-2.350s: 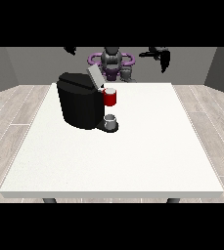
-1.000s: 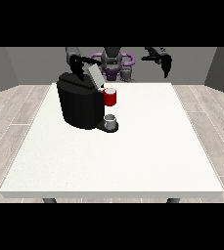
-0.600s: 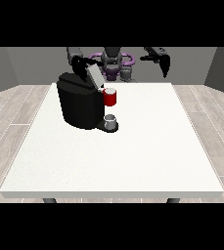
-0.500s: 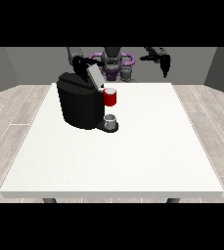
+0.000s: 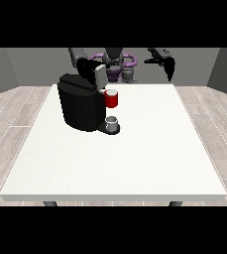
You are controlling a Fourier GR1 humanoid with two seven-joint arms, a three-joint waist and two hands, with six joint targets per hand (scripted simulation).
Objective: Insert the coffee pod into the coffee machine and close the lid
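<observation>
The large white rectangular worktop (image 5: 135, 158) carries a bulky black coffee machine (image 5: 80, 104) near its far left corner, with a red thing at the machine (image 5: 112, 98). A small grey thing (image 5: 112, 121) (perhaps a cup: likely light, stiff, best pinched round its sides) sits on the machine's base. The black hand at the view's left (image 5: 88, 68) hovers at the machine's top, and the hand at the view's right (image 5: 168, 66) hangs raised beyond the far edge; I cannot tell the fingers' state.

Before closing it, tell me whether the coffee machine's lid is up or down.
Up. On the black coffee machine the grey lid stands raised above the top, at the hand at the view's left.
</observation>
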